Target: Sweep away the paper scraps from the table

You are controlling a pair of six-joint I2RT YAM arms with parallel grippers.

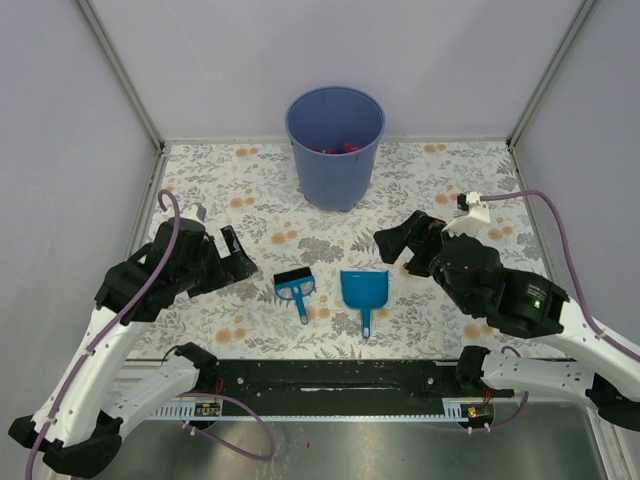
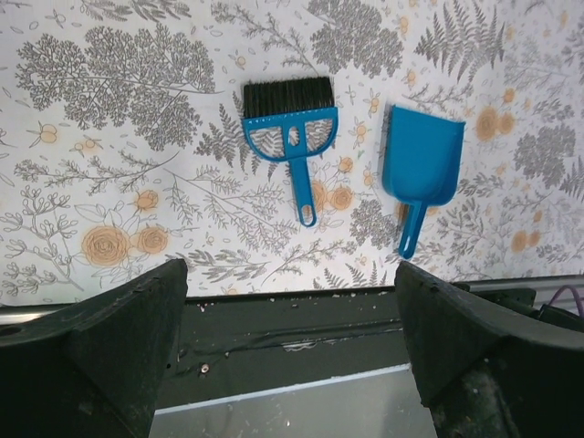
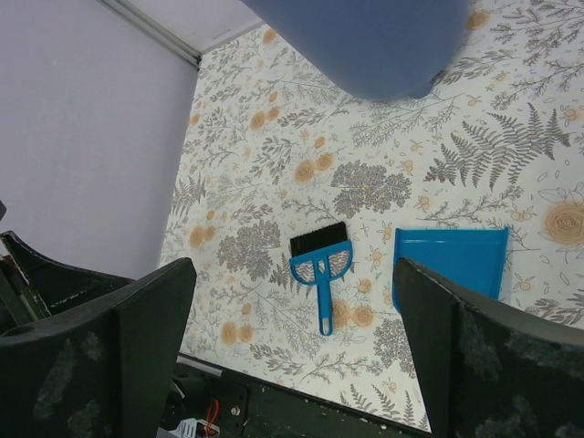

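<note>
The red paper scraps point(image 1: 341, 149) show only inside the blue bin point(image 1: 335, 150) at the back of the table point(image 1: 200, 180); I see none on the printed surface. A blue hand brush point(image 1: 296, 288) and a blue dustpan point(image 1: 364, 290) lie side by side at the front middle, handles toward me. My left gripper point(image 1: 240, 259) hovers open and empty left of the brush. My right gripper point(image 1: 402, 250) hovers open and empty right of the dustpan. The left wrist view shows the brush point(image 2: 290, 128) and dustpan point(image 2: 422, 155) beyond its gripper point(image 2: 292, 338). The right wrist view shows the brush point(image 3: 321, 260), dustpan point(image 3: 452, 263) and its gripper point(image 3: 292, 351).
A black slotted rail point(image 1: 330, 375) runs along the near edge between the arm bases. Grey walls with metal posts close in the left, right and back. The bin point(image 3: 365, 36) fills the top of the right wrist view.
</note>
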